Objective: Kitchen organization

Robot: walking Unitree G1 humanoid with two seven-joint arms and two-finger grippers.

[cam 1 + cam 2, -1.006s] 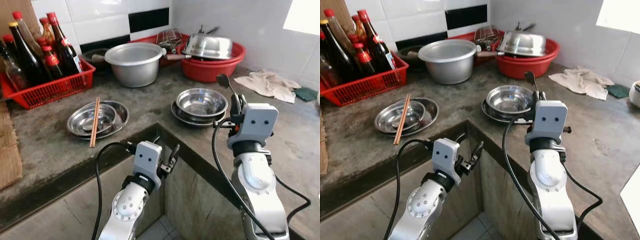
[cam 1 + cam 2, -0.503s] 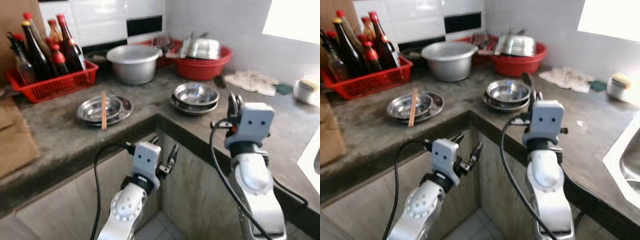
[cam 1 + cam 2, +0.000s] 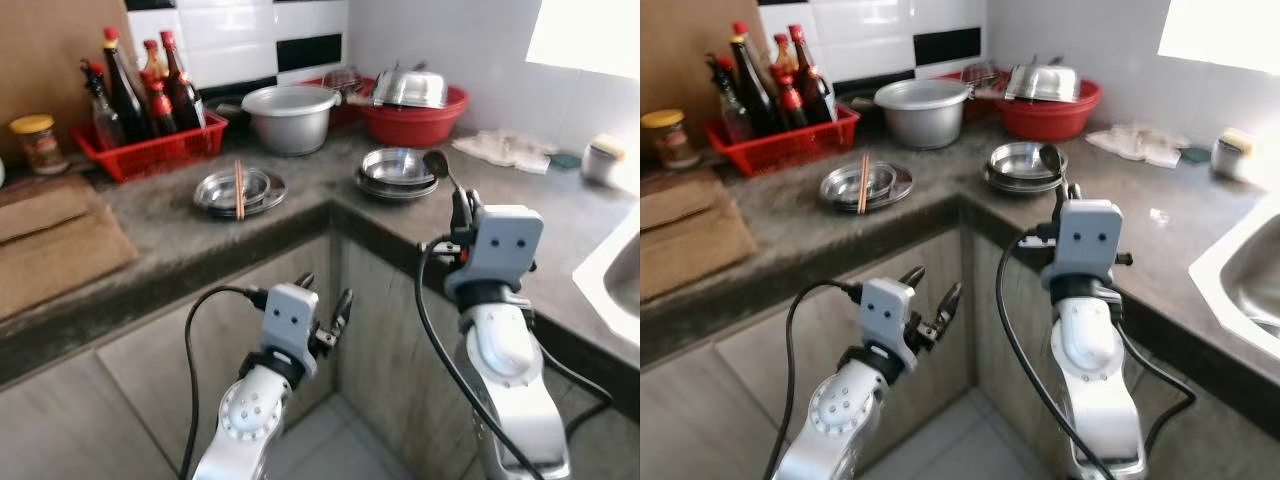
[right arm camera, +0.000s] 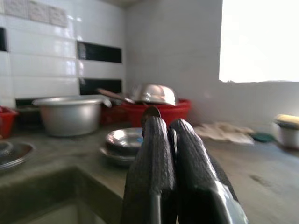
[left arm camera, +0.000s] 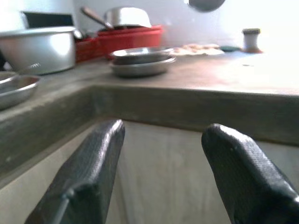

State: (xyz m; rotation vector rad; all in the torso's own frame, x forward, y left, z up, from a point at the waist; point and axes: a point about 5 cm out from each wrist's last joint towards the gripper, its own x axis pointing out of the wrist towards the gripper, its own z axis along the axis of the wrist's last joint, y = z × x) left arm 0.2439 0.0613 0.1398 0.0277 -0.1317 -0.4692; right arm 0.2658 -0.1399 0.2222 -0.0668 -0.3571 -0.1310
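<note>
One slim metal spoon (image 3: 444, 172) is clamped upright in the right gripper (image 3: 462, 210), over the counter's (image 3: 560, 215) front edge; stacked steel bowls (image 3: 395, 172) lie just beyond. The left gripper (image 3: 322, 307) is spread, empty, below.

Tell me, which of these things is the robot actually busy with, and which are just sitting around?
In the job:
right gripper, shut on a spoon
steel bowls
plates with chopsticks

Lying about:
pot
red basin
bottle basket
cloth
jar
left gripper, open, idle below the counter
</note>
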